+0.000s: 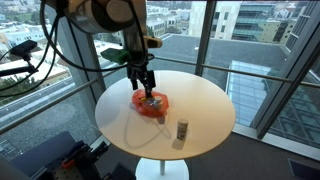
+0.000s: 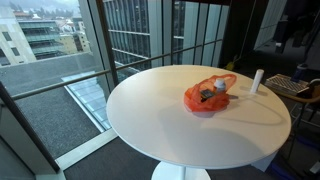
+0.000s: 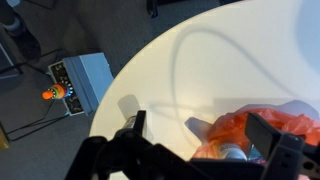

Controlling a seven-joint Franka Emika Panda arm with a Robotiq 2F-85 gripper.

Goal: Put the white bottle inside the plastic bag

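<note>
White and upright, the bottle (image 1: 181,130) stands alone on the desk (image 1: 205,95) near its rim, long axis vertical, close to the orange plastic bag (image 1: 151,105) but not touching it. The fingers (image 3: 268,135) hang spread wide and empty above the desk, so the bottle lies off to one side, by the left finger in the wrist view. Reaching it likely calls for a sideways shift before descending.
</note>
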